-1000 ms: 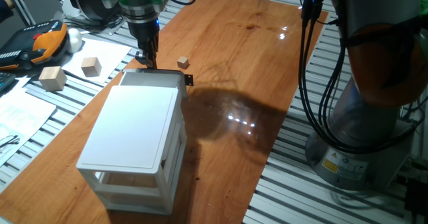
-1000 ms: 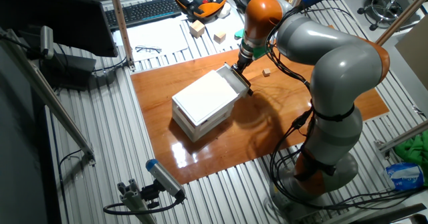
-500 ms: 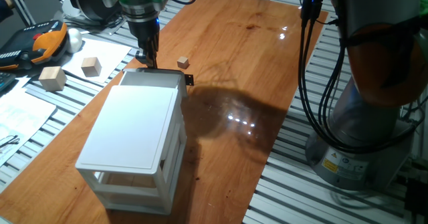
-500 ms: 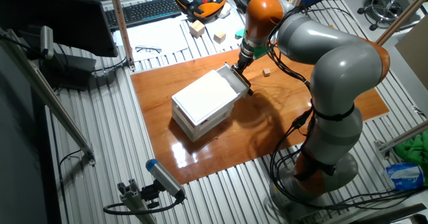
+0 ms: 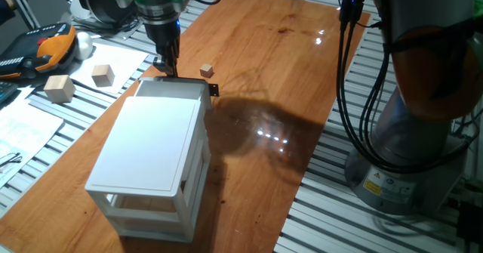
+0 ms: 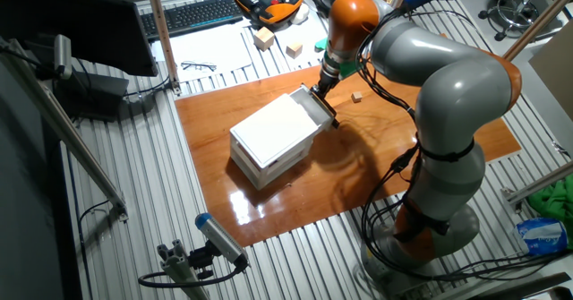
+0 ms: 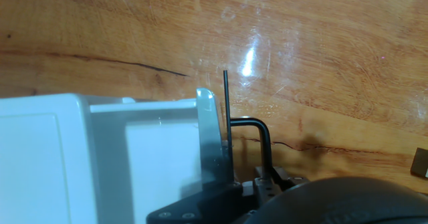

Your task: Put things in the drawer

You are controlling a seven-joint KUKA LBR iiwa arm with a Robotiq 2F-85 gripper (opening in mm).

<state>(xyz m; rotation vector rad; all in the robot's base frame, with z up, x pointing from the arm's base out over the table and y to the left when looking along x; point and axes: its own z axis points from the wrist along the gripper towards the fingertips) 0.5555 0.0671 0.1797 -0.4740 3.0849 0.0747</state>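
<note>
The white cabinet (image 5: 151,151) stands on the wooden table, and its top drawer (image 5: 175,87) sticks out a little at the far end. The end of the drawer's flat black handle plate shows at its corner. My gripper (image 5: 167,70) points down on the drawer's front wall, its fingers close together with the drawer's black handle bar between them. The hand view shows the drawer (image 7: 157,150) from above, with one finger (image 7: 208,144) against its front wall. The tiny tan cube (image 5: 207,71) lies on the table just beyond the drawer, apart from my gripper (image 6: 320,90); the cube (image 6: 356,96) sits to its right.
Two larger pale wooden blocks (image 5: 103,75) (image 5: 59,88) rest on paper at the left. An orange and black handset (image 5: 45,47) lies behind them. The robot base (image 5: 423,132) and hanging cables (image 5: 351,72) stand at the right. A keyboard (image 6: 192,15) sits beyond the table.
</note>
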